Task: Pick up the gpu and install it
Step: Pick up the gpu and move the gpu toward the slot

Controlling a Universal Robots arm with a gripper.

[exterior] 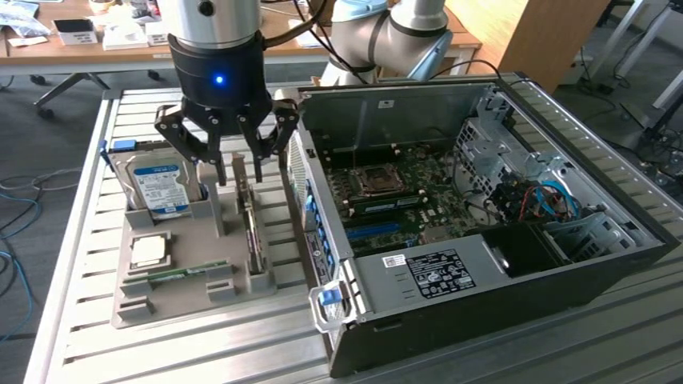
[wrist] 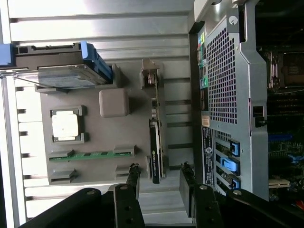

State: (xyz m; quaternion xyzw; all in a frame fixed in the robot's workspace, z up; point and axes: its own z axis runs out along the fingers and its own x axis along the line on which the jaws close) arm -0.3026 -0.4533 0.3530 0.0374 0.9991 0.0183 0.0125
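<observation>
Gpu (exterior: pixel 254 240) flanked: case wall (exterior: pixel 307 210) near one side, tray post (exterior: pixel 221 216) other.

Soft, even daylight falls on the table (exterior: pixel 75 320). Its pale slats glare near-white in the wrist view, while the inside of the open computer case (exterior: pixel 597 264) stays dim. A blue light (exterior: pixel 219 79) glows above the end effector (exterior: pixel 240 170).

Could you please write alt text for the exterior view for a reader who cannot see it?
An open gripper hovers over the gpu, which stands on edge in a grey tray between a hard drive and an open computer case.
</observation>
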